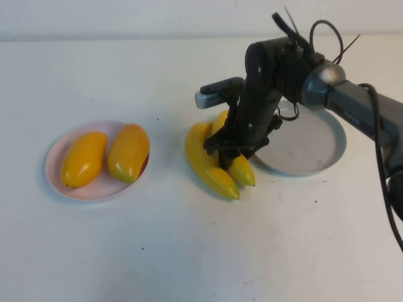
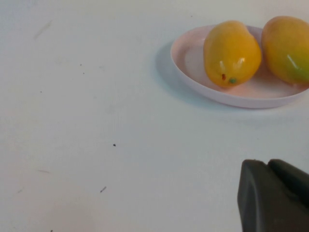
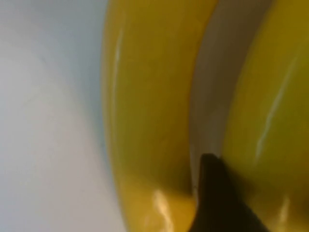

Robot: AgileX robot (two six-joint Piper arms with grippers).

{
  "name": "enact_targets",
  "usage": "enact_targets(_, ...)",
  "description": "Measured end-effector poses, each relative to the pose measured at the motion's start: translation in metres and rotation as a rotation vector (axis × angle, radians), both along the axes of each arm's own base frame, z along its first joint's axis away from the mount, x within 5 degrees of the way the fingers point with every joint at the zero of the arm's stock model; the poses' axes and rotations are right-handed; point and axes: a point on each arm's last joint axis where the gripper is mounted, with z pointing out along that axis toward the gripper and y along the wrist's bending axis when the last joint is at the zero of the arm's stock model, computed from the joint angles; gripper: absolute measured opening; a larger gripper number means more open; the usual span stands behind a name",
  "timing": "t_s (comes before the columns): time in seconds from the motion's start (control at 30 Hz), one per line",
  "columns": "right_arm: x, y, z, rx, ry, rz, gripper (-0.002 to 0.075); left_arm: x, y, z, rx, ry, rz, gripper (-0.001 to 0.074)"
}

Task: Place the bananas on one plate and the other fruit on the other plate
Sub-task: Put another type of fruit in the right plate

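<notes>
Two yellow bananas lie side by side on the table between the plates, one on the left (image 1: pixel 200 157) and one on the right (image 1: pixel 242 168). My right gripper (image 1: pixel 234 150) is down on them, shut on the right banana (image 3: pixel 270 121). One of its fingers (image 3: pixel 217 203) is wedged in the gap beside the left banana (image 3: pixel 149 96). The grey-blue plate (image 1: pixel 315 148) sits just right of them, partly behind the arm. Two orange-yellow fruits (image 1: pixel 84 158) (image 1: pixel 129 151) lie on the pink plate (image 1: pixel 56 170). My left gripper (image 2: pixel 270 193) is shut and empty, hovering near the pink plate (image 2: pixel 193 72).
The white table has open room in front of both plates. The right arm and its cables (image 1: pixel 327 38) reach in from the right over the grey-blue plate. The left arm is outside the high view.
</notes>
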Motion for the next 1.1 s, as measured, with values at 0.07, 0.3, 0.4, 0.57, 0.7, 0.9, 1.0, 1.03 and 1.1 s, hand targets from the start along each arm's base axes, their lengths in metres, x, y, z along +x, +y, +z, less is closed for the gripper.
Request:
enact_targets(0.07,-0.002,-0.001,0.014,0.018,-0.029,-0.006,0.0308,0.0,0.0,0.0,0.0,0.0,0.0,-0.0004)
enact_targets(0.3,-0.01,-0.041,0.094,0.042,-0.183,-0.174,0.0308,0.0,0.0,0.0,0.0,0.0,0.0,-0.0004)
enact_targets(0.4,-0.008,-0.077,0.1,0.016,-0.183,-0.291,0.0308,0.0,0.0,0.0,0.0,0.0,0.0,-0.0004)
enact_targets(0.57,0.0,-0.12,0.07,-0.032,-0.119,-0.4,0.0308,0.0,0.0,0.0,0.0,0.0,0.0,-0.0004)
enact_targets(0.7,0.004,-0.126,0.054,-0.022,-0.106,-0.421,0.0308,0.0,0.0,0.0,0.0,0.0,0.0,-0.0004)
enact_targets(0.9,0.011,-0.121,0.029,-0.001,-0.072,-0.431,0.0307,0.0,0.0,0.0,0.0,0.0,0.0,-0.0004)
enact_targets(1.0,0.013,-0.12,0.023,-0.006,-0.06,-0.431,0.0308,0.0,0.0,0.0,0.0,0.0,0.0,-0.0004)
enact_targets(1.03,0.013,-0.12,0.023,-0.006,-0.061,-0.431,0.0311,0.0,0.0,0.0,0.0,0.0,0.0,-0.0004)
enact_targets(1.1,0.012,-0.12,0.023,-0.005,-0.059,-0.432,0.0332,0.0,0.0,0.0,0.0,0.0,0.0,-0.0004)
